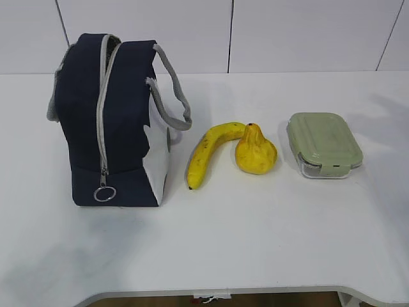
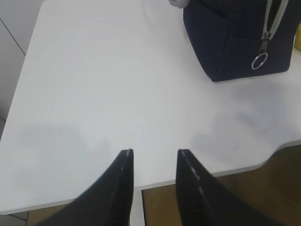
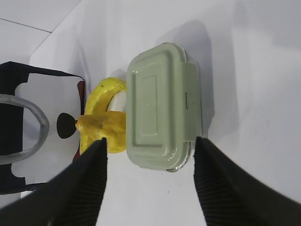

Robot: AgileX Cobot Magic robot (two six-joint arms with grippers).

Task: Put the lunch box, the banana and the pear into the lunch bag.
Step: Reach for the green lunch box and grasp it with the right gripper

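Note:
The navy lunch bag (image 1: 115, 121) stands upright at the table's left, its grey zipper ending low on the front at a ring pull (image 1: 104, 194). To its right lie the banana (image 1: 208, 150), the pear (image 1: 255, 151) touching it, and the green-lidded lunch box (image 1: 324, 144). Neither gripper shows in the exterior view. My left gripper (image 2: 155, 153) is open and empty above the table's front edge, well short of the lunch bag (image 2: 235, 37). My right gripper (image 3: 150, 141) is open, hovering just short of the lunch box (image 3: 160, 103), with the pear (image 3: 106, 127) and banana (image 3: 103, 92) beyond.
The white table (image 1: 255, 243) ends in a curved front edge (image 2: 244, 167) with brown floor below. The bag's grey handles (image 1: 176, 96) loop out toward the banana. A white panelled wall runs behind the table.

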